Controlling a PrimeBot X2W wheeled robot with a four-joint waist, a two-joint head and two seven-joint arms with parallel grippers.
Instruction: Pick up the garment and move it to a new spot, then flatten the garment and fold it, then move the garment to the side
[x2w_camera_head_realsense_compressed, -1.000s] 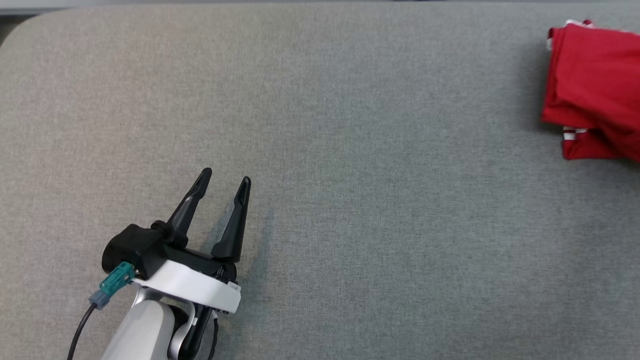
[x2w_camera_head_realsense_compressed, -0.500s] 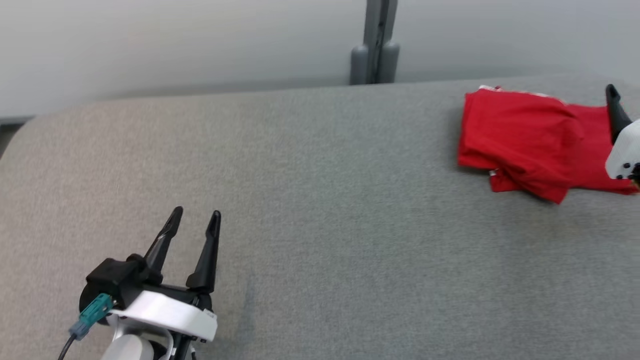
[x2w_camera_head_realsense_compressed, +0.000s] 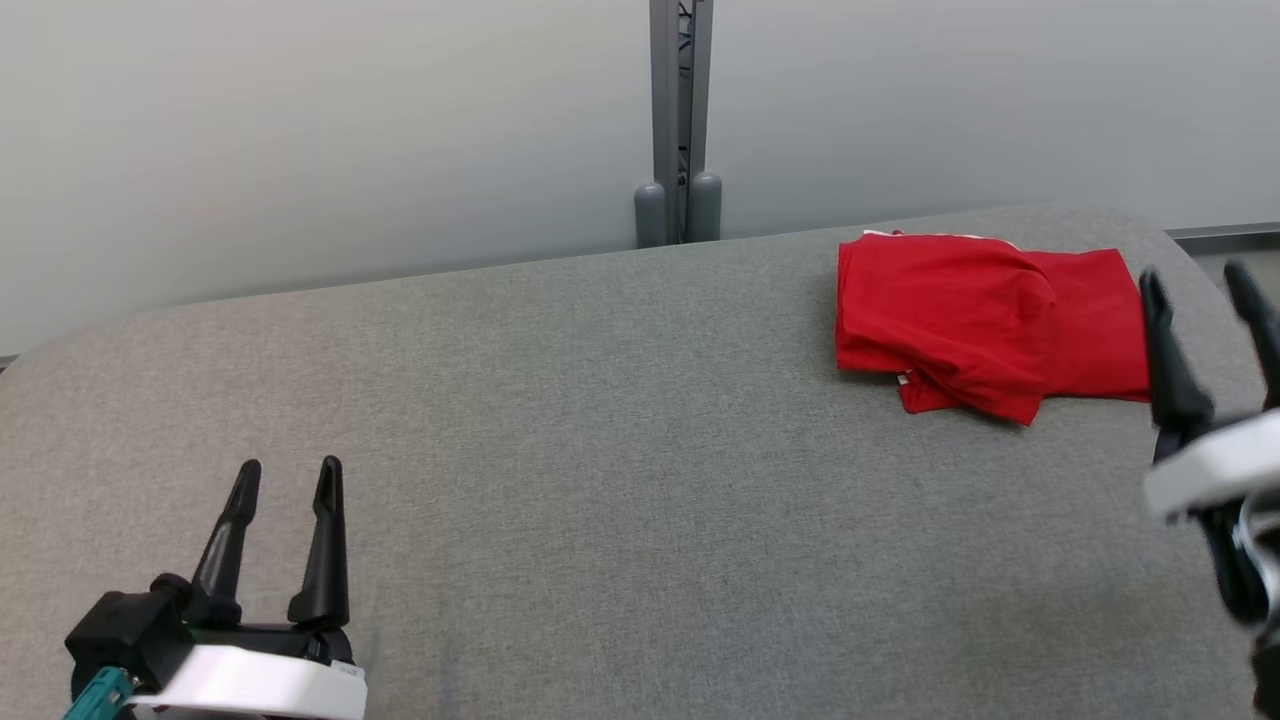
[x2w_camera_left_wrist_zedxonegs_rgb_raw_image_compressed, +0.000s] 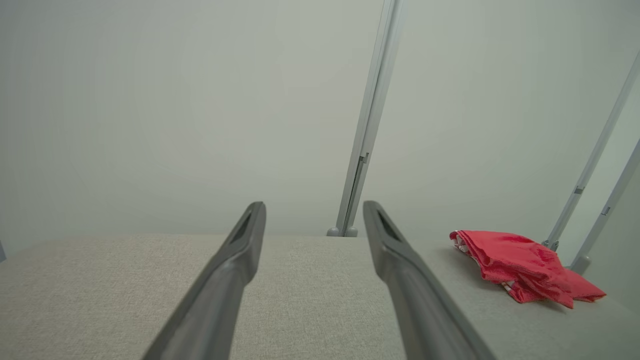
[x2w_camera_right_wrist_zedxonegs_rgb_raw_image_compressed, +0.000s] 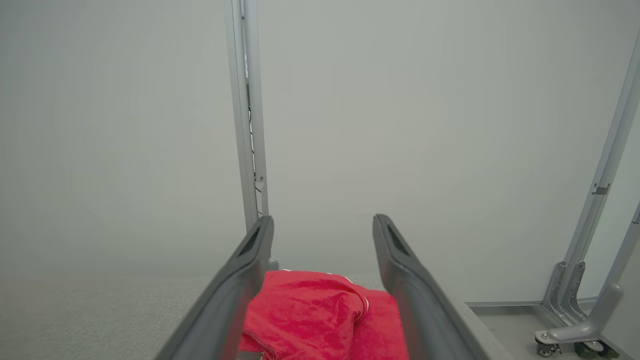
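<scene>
A red garment (x2w_camera_head_realsense_compressed: 985, 325), folded into a thick bundle with a bit of white trim, lies at the far right of the grey table (x2w_camera_head_realsense_compressed: 600, 450). My right gripper (x2w_camera_head_realsense_compressed: 1200, 285) stands open just right of it, nothing between its fingers. Seen from the right wrist, the garment (x2w_camera_right_wrist_zedxonegs_rgb_raw_image_compressed: 320, 315) lies below and ahead, between the spread fingers. My left gripper (x2w_camera_head_realsense_compressed: 287, 477) is open and empty at the lower left, far from the cloth. From the left wrist, the garment (x2w_camera_left_wrist_zedxonegs_rgb_raw_image_compressed: 520, 265) shows at the right, beyond the open gripper (x2w_camera_left_wrist_zedxonegs_rgb_raw_image_compressed: 314, 210).
A pale wall runs behind the table with a grey upright post (x2w_camera_head_realsense_compressed: 680, 120) at its middle. The table's rounded right corner (x2w_camera_head_realsense_compressed: 1165, 235) lies close to the garment. Beyond it, metal frame legs on castors (x2w_camera_right_wrist_zedxonegs_rgb_raw_image_compressed: 565, 320) stand on the floor.
The head camera has tilted up, bringing the wall and post into view. My right gripper has let go of the garment and drawn back to its right, jaws open. The left gripper stayed open.
</scene>
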